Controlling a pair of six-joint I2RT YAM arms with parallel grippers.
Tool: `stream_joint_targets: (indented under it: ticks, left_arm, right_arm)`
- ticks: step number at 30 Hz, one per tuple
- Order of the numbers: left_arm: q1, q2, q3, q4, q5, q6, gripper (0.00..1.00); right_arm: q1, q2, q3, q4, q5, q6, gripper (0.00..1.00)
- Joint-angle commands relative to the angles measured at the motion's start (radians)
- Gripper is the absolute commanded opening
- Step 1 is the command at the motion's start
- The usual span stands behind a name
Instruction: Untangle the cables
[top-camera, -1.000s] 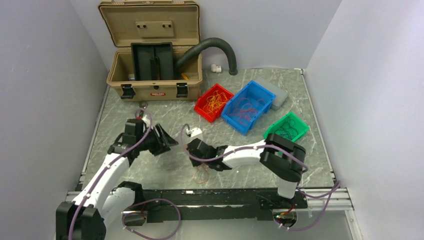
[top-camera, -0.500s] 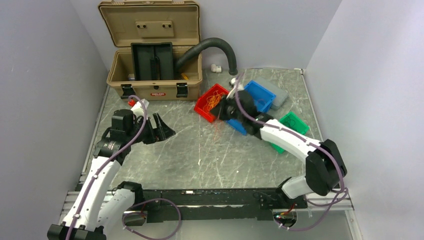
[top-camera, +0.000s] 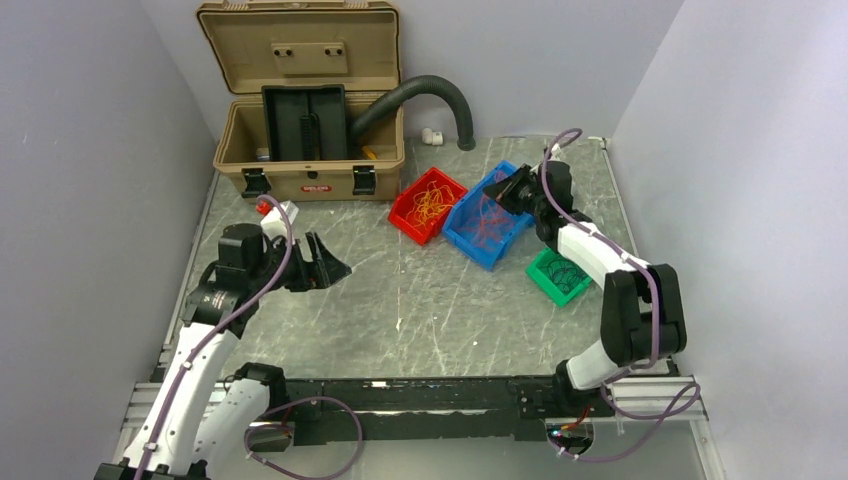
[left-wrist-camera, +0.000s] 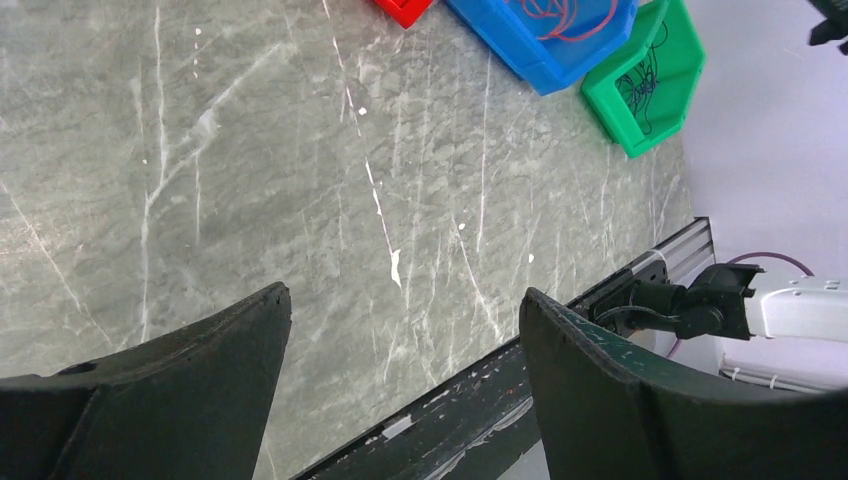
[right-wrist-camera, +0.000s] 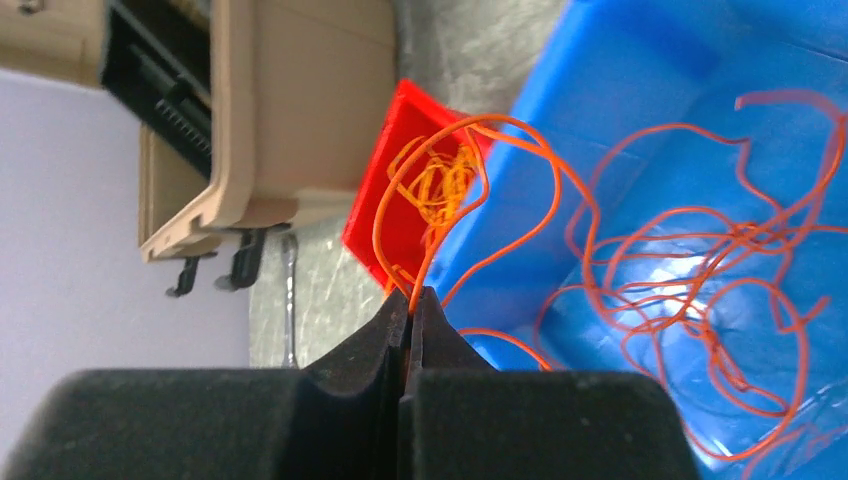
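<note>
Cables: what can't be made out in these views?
- Right wrist: the pinched end of the cable is hidden inside the shut right claw; the blue bin is cut off by the edges.
- Top view: the held cable is too thin to see; the arm covers part of the green bin.
- Left wrist: the red bin is cut off by the top edge.
</note>
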Motion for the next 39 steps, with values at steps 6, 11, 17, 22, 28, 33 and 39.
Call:
stream_joint_targets:
  ticks: [6, 11, 17, 22, 28, 33, 39]
  left_arm:
    - [0.001, -0.019, 0.008, -0.031, -0.026, 0.026, 0.86]
    - [-0.002, -0.022, 0.007, -0.044, -0.047, 0.024, 0.92]
    - [-0.003, -0.012, 0.015, -0.054, -0.091, 0.030, 0.99]
    - [-0.003, -0.012, 0.026, -0.062, -0.171, 0.030, 0.99]
    - [-0.003, -0.093, -0.011, -0.034, -0.345, 0.006, 0.99]
    - [-0.005, -0.194, -0.128, 0.083, -0.340, 0.025, 0.99]
    - [-0.009, -0.334, -0.258, 0.210, -0.419, 0.061, 0.99]
  right_arm:
    - [-0.014, 0.151, 0.030, 0.000, 0.193, -0.006, 0.00]
    - [0.011, 0.207, 0.187, -0.247, 0.349, -0.074, 0.54]
    - [0.018, 0.120, 0.258, -0.365, 0.433, -0.108, 0.73]
    - [0.017, 0.050, 0.334, -0.528, 0.486, -0.157, 0.82]
    - [0.014, -0.205, 0.085, -0.311, 0.328, -0.374, 0.90]
    - [0.015, -0.529, -0.303, 0.097, 0.364, -0.425, 1.00]
    - [0.017, -0.840, -0.618, 0.220, 0.387, -0.533, 1.00]
